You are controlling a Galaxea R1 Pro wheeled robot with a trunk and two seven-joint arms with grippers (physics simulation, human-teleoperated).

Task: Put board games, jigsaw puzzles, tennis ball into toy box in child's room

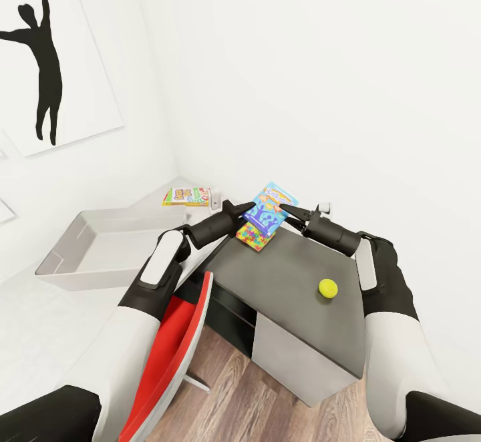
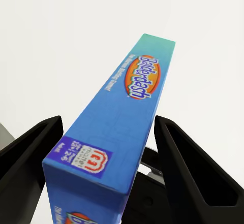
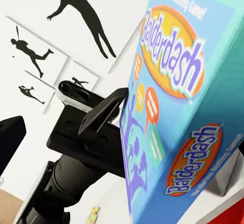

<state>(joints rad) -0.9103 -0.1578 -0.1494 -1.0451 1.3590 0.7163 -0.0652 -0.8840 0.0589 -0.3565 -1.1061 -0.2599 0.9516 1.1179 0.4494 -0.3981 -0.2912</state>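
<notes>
One claw, the left, pinches the blue board game, lifted tilted over the puzzle at the table's far edge; a weak squeeze could let it slip short of the bin.

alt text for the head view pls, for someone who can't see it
The left gripper, with the right gripper open beside it, holds a blue Balderdash board game lifted and tilted above the dark-grey desk top, over a jigsaw puzzle. A tennis ball sits on the desk; a grey toy box and another board game lie to the left.
</notes>
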